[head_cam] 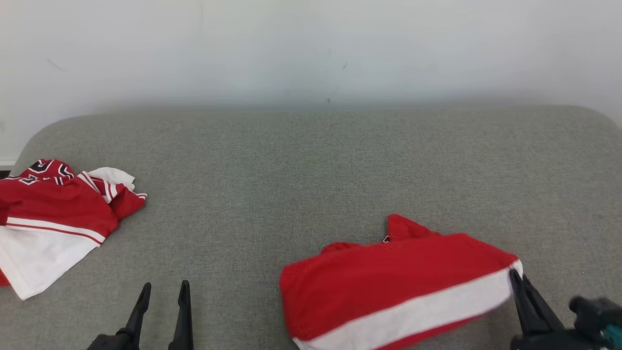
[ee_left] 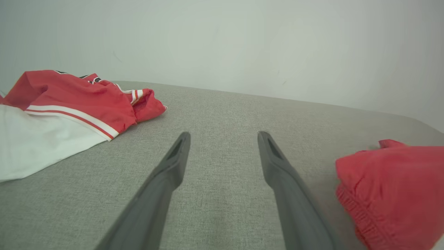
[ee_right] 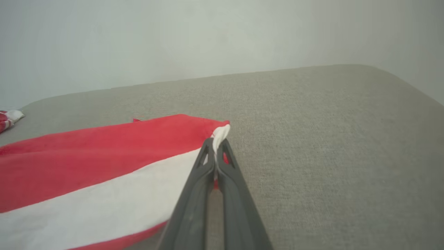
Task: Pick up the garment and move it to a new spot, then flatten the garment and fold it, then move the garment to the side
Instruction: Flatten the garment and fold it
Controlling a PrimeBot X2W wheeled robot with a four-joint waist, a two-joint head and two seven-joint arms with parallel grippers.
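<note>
Red garment [head_cam: 388,287] with a white band lies on the grey worktop [head_cam: 311,160], its corner clamped in the right tool [head_cam: 514,273]; the left tool [head_cam: 165,287] stands spread wide, holding nothing

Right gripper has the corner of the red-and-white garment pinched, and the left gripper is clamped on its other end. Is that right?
Not quite. The right gripper does pinch the corner of the red-and-white garment, but the left gripper is open, holding nothing, over the grey cushion beside the garment. The left wrist view shows it.
</note>
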